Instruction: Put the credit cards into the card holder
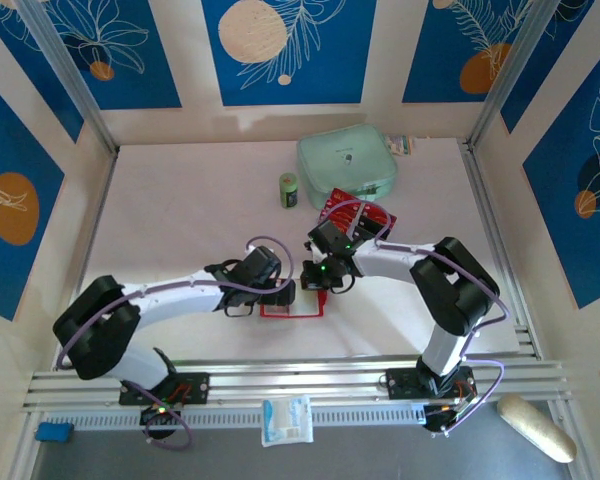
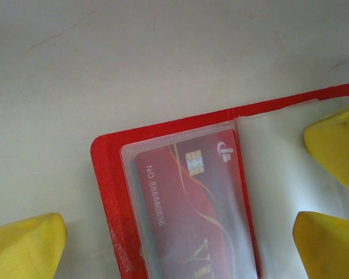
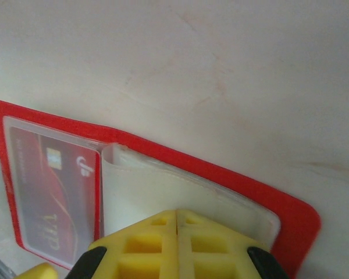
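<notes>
Pinning small red fold-over card holder [image 2: 107, 192] with closed right gripper [image 3: 177, 226], straddling with wide-spread left gripper [image 2: 177, 250]; risking dragging it, unseating pocketed red plastic card [image 2: 186, 215].

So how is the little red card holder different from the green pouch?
The card holder is red; the pouch is mint green. The card holder is much smaller than the pouch. The card holder lies open, a red card in its clear pocket; the pouch looks closed. Both lie flat on the white table.
</notes>
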Controlling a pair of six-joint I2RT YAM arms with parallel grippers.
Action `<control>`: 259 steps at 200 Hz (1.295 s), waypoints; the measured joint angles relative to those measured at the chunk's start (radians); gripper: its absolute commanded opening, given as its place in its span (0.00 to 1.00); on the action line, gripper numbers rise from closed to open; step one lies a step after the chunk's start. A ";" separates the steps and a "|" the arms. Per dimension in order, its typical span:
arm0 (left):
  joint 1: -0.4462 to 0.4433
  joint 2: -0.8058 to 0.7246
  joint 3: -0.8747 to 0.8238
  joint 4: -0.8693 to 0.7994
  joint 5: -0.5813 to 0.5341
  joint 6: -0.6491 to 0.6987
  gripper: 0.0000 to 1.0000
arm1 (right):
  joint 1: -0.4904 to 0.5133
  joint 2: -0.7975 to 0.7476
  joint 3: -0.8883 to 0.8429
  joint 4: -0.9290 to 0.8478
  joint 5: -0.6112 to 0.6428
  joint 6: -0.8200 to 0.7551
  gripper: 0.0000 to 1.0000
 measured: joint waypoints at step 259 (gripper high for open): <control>-0.020 0.033 -0.080 0.157 -0.035 -0.003 0.93 | -0.038 -0.072 -0.095 0.115 -0.118 0.104 0.29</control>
